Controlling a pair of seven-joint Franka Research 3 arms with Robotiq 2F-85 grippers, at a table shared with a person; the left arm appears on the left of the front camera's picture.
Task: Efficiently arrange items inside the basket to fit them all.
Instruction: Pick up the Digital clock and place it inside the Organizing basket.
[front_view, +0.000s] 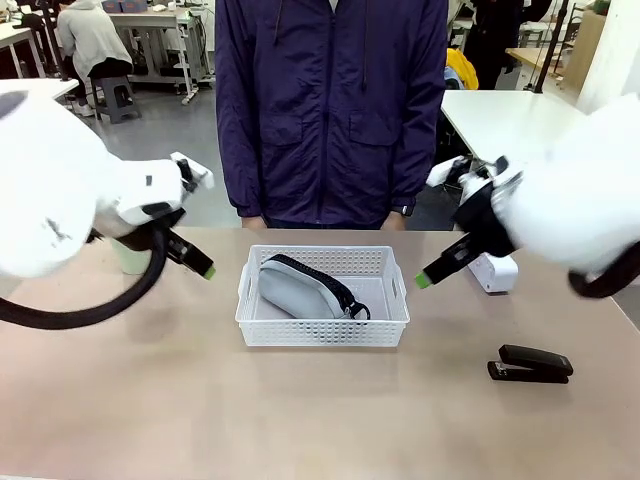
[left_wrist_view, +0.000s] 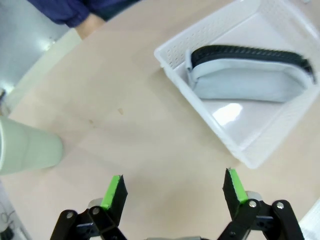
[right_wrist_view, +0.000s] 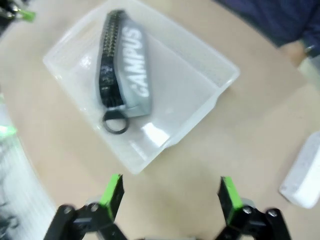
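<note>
**Pouch in basket; both grippers spread, nothing held**

Front view: the basket (front_view: 322, 333) is set mid-table, long axis left-right. The pouch (front_view: 300, 290) is laid in its left half, zipper band up, long axis skewed from back-left to front-right. The cup (front_view: 130, 257) is mostly hidden behind the left arm. The white box (front_view: 493, 272) is partly covered by the right gripper (front_view: 425, 279), right of the basket. The stapler (front_view: 531, 365) is laid flat at front right, well apart from the basket, long axis left-right. The left gripper (front_view: 205, 270) is held left of the basket; the finger gap can't be judged here.

Left wrist view: the fingers (left_wrist_view: 114, 190) are seen wide apart over bare table (left_wrist_view: 135, 125). The basket is cut off at the top-right edge, the cup at the left edge.

Right wrist view: the picture is blurred. The fingers (right_wrist_view: 112, 190) are seen wide apart, with nothing between them. "CAMPUS" is read in white on the pouch's grey side. The metal ring (right_wrist_view: 116, 122) is at the pouch end nearer the gripper. The white box is cut off at the right edge.
</note>
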